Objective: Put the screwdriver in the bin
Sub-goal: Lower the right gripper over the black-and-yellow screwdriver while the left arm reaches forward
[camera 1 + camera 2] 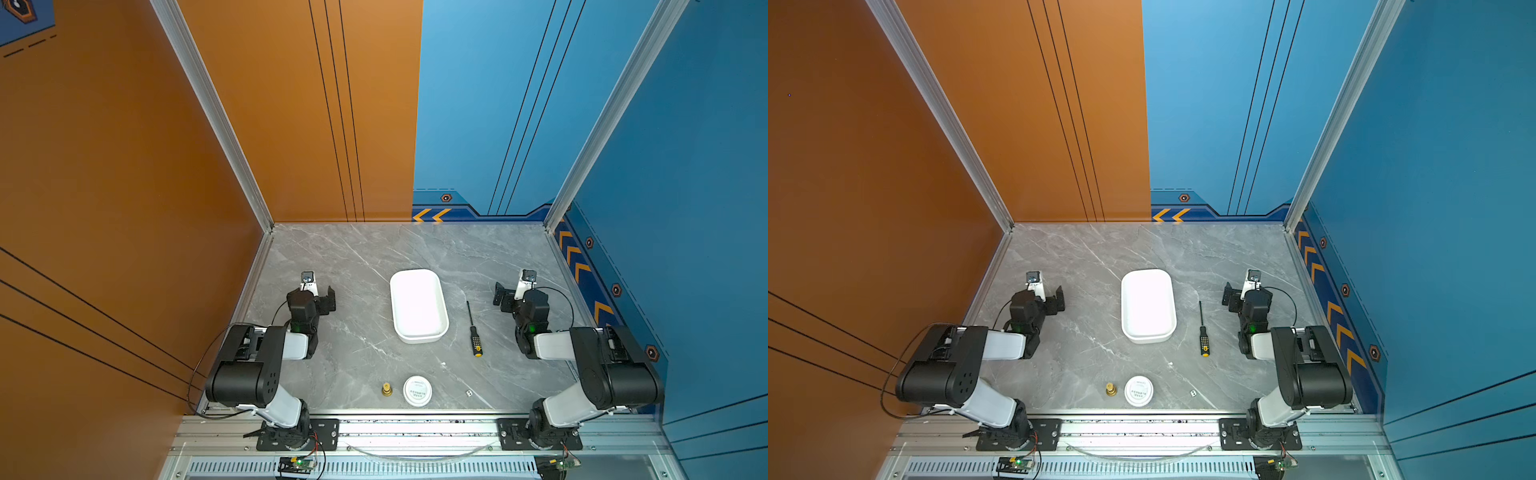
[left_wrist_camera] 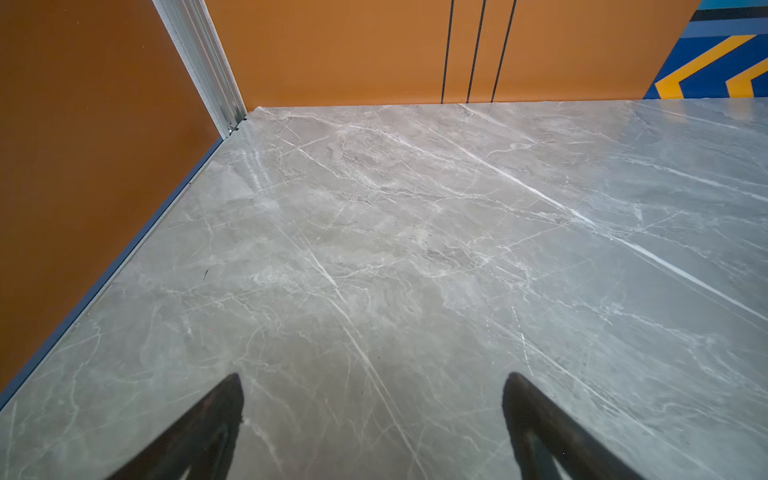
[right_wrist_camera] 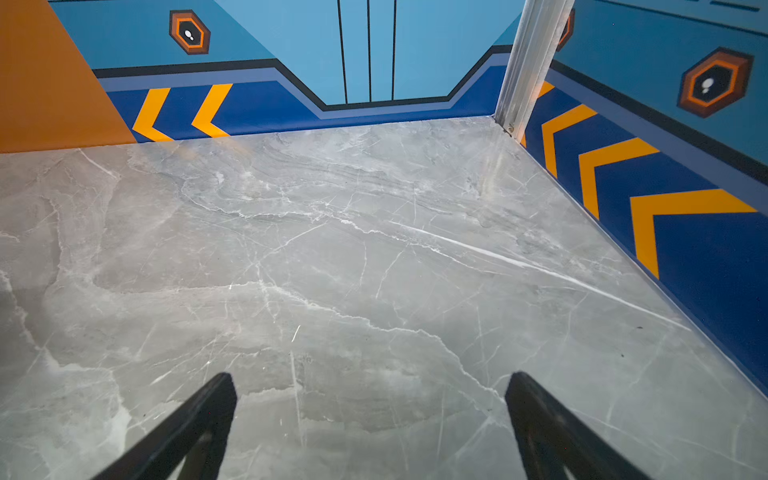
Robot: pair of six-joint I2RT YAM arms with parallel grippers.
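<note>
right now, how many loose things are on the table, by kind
white bin: 1
round white lidded container: 1
screwdriver: 1
small brass piece: 1
tiny white cube: 1
total: 5
A white speck below the screwdriver in both top views is too small to name, so it is not counted.

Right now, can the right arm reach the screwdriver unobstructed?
Probably yes: the screwdriver lies on the table beside the open right tool, nothing between them; the bin sits beyond it.
</note>
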